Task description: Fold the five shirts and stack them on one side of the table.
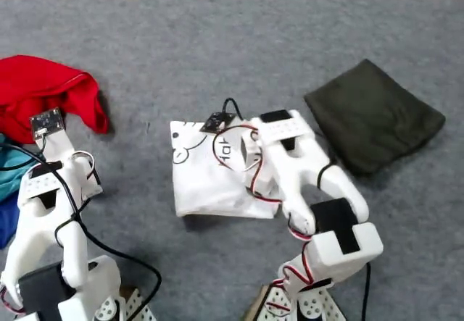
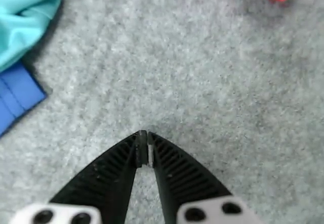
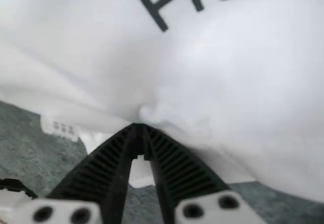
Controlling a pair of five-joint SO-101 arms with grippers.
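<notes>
1. The left arm (image 1: 51,212) stands nearest, at the table's (image 1: 217,46) left edge. The left jaws are pressed together with nothing between them, hanging over bare grey cloth.
2. Just beside that arm lie a teal shirt (image 2: 23,16) and a blue shirt (image 2: 15,97), both unfolded, and the blue one touches the teal.
3. At mid-table the right arm (image 1: 304,169) leans over the white shirt (image 1: 199,183). The right jaws are closed on a bunched pinch of its fabric. The shirt lies as a rough rectangle, its near edge uneven.
4. Farther right, well apart from the white shirt, a dark green shirt (image 1: 373,118) lies folded. At far left a red shirt (image 1: 43,93) sits crumpled.
5. The step in hand looks like the white shirt's last fold or its carry to the stack, so the task is under halfway. The next move probably calls for lifting without loosening the folds, then laying the shirt squarely on the green one.
</notes>
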